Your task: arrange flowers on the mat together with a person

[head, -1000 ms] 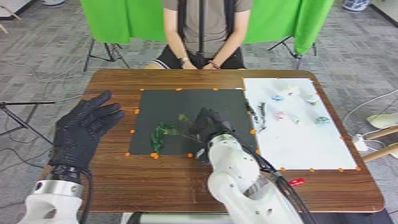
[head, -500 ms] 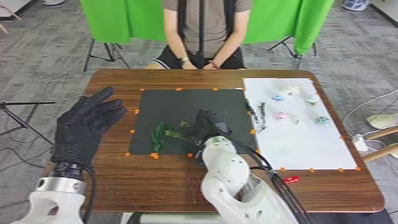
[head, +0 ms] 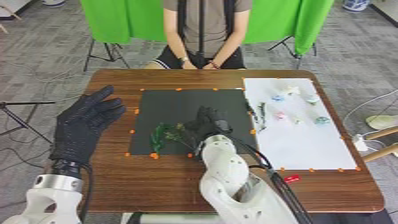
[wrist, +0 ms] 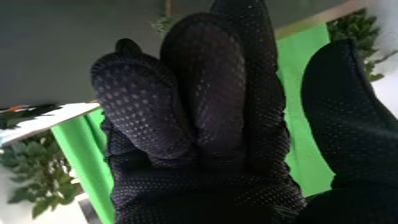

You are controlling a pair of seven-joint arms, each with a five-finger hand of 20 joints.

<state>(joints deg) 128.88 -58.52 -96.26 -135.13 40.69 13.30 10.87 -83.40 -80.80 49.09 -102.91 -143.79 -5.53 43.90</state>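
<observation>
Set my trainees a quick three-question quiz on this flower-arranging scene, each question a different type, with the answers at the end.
1. Multiple choice. Which robot hand is over the dark mat?
A) left hand
B) right hand
2. Fill in the blank. The pink flower lies on the ____ mat.
3. True or false? The person's hands are placing a flower on the dark mat.

Key: 1 B; 2 white; 3 false

No txt, nos. or signs are showing legibly. Red label (head: 292,179) is lying on tbl. (head: 160,190), just off robot-side edge of white sheet (head: 306,145), nearer sheet's L corner than R; label's pale marks are appearing too sm. to read.
</observation>
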